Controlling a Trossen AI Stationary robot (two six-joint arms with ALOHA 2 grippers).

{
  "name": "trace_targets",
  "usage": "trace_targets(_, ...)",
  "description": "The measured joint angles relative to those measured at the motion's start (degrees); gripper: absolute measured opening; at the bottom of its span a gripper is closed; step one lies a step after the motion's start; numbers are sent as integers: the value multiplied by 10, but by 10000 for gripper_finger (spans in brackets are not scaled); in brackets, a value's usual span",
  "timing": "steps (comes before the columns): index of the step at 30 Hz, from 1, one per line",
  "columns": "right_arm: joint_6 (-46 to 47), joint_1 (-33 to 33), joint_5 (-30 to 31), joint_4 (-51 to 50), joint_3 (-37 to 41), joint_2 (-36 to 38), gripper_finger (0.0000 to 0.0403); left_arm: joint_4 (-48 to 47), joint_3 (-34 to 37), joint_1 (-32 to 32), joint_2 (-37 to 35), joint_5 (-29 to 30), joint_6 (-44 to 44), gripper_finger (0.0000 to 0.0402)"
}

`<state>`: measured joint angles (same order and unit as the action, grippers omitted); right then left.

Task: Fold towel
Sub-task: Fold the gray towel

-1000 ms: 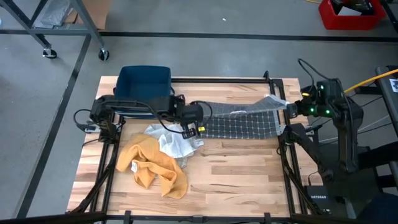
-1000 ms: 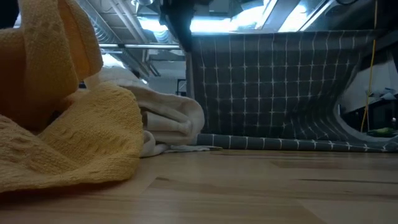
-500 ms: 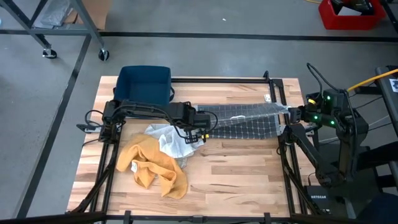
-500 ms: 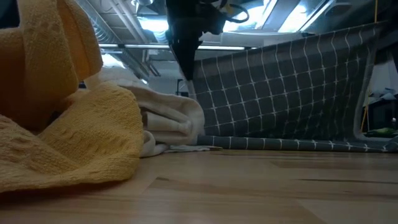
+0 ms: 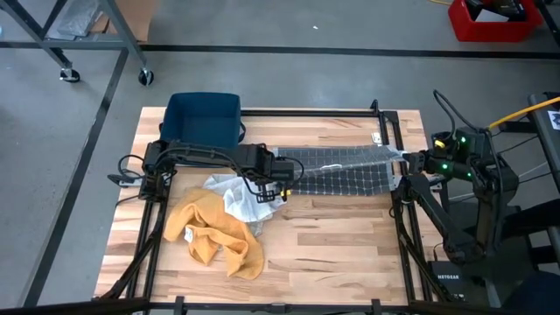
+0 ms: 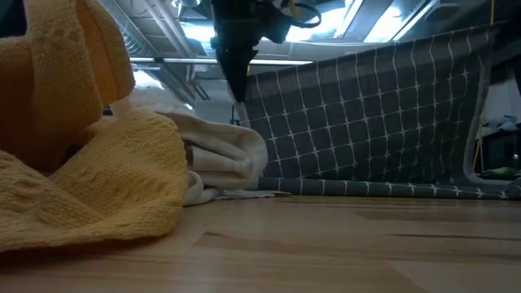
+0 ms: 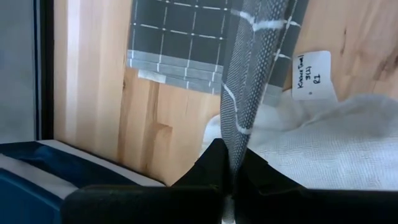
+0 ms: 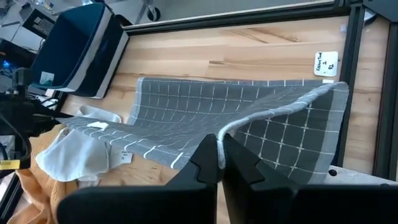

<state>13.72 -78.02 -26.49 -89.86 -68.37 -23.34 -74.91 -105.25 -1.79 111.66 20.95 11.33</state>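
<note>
A grey checked towel (image 5: 337, 172) is stretched between my two grippers above the table's far middle. Its lower edge (image 6: 366, 188) lies on the wood. My left gripper (image 5: 280, 171) is shut on the towel's left end, and my right gripper (image 5: 399, 160) is shut on its right end by the table's right edge. In the low view the towel (image 6: 374, 114) stands like a curtain, its top edge slanting down toward the left gripper (image 6: 237, 77). A white towel (image 5: 242, 198) and a yellow towel (image 5: 214, 232) lie crumpled at the near left. My left gripper pinches the grey towel's bunched left edge (image 7: 235, 134) between its two fingers, coming steeply from above. The cloth runs taut away from the fingers, and its lower part rests on the table. My right gripper pinches a fold of the towel's upper right edge (image 8: 226, 134) between its two fingers, slanting down from the table's right side. The cloth spreads out below and beyond the fingers, sagging toward the left gripper.
A dark blue bin (image 5: 203, 118) stands at the far left corner. The white towel (image 7: 311, 134) lies just beneath the left gripper, with a paper tag (image 7: 313, 77) beside it. Black frame rails (image 5: 398, 227) run along the table's sides. Bare wood (image 5: 332, 254) lies at the near right.
My left gripper has come down with its end of the grey towel, so the top edge now slants down to the left instead of running level. My right gripper has shifted slightly and rolled. The towel looks narrower from above; its lower edge stays on the table.
</note>
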Motion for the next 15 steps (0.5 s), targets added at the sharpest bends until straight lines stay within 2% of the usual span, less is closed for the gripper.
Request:
trace_targets(4,0,0,5,-1,51,38,6,14,0,1,0,0,-1,0)
trace_targets(10,-1,0,5,-2,172,99,6,35,0,1,0,-17,2,0)
trace_targets(15,-7,0,3,-2,231,125,6,36,2,1,5,-31,26,0)
